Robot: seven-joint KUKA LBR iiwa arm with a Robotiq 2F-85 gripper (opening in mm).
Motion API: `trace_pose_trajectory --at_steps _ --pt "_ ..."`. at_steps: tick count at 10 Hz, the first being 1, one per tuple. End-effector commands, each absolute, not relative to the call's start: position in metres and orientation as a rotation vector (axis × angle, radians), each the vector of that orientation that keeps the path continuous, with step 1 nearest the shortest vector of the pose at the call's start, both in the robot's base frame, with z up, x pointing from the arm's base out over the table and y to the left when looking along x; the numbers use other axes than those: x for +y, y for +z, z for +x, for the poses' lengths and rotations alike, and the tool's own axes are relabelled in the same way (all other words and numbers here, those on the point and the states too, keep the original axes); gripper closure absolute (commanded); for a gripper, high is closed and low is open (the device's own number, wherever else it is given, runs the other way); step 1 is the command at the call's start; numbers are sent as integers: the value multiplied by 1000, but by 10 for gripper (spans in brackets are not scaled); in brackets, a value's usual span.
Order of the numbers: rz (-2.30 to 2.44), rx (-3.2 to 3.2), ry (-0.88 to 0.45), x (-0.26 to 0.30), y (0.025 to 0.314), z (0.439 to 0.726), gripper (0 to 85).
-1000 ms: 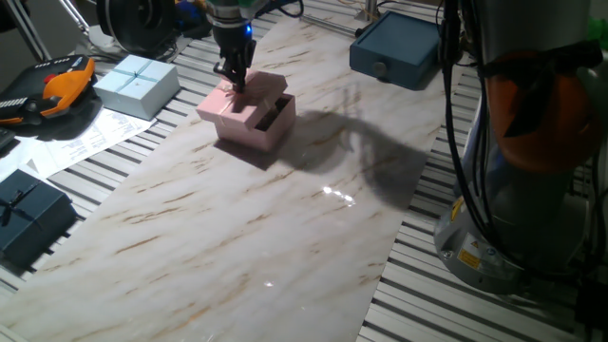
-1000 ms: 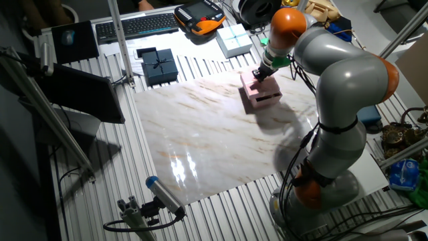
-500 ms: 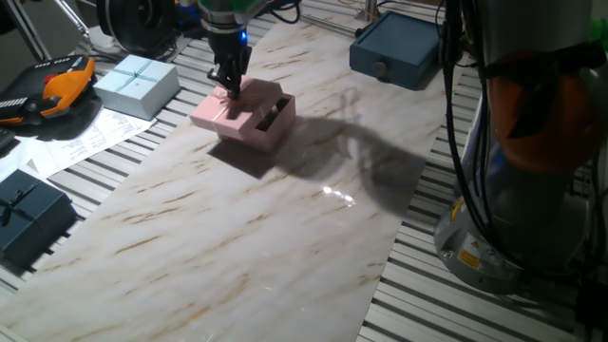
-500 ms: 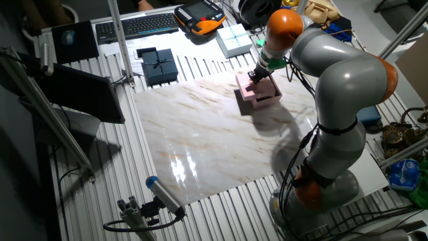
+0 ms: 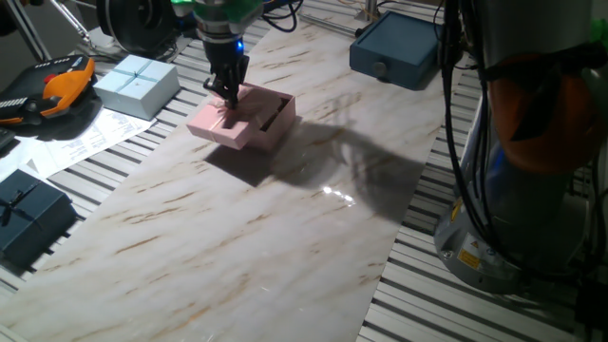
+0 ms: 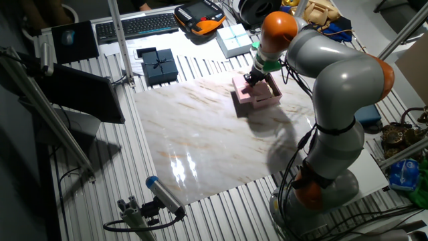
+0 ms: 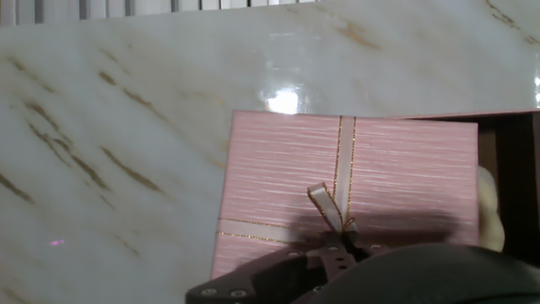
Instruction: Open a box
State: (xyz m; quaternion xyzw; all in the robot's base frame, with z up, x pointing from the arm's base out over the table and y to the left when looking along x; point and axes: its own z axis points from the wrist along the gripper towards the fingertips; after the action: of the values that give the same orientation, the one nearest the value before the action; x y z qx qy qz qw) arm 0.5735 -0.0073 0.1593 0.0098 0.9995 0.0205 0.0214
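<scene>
The small square pale-pink cardboard gift box (image 5: 268,122) sits on the marble-patterned board (image 5: 285,237) near its far edge, and its separate pale-pink lid (image 5: 220,120) with gold-edged ribbon and a thin bow (image 7: 331,211) is lifted and shifted sideways, so a dark slice of the open base shows beside it. The two-finger gripper (image 5: 229,90) comes down from above onto the lid's middle; its fingers look pinched close together at the bow, though the hand view is blocked by the gripper body, so whether it grips ribbon or card I cannot tell. The lid is likely very light, thin and easily dented, with a finely ribbed, fairly grippy paper surface; the ribbon is soft and may slip or stretch. A firmer hold would probably be across two opposite lid edges.
</scene>
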Motion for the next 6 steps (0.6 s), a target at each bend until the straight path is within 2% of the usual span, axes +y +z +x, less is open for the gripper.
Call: trace_pose_trajectory --at_steps 1,6 --pt "25 3097 93 -7 159 574 850" --pt "111 3087 17 -7 159 574 850"
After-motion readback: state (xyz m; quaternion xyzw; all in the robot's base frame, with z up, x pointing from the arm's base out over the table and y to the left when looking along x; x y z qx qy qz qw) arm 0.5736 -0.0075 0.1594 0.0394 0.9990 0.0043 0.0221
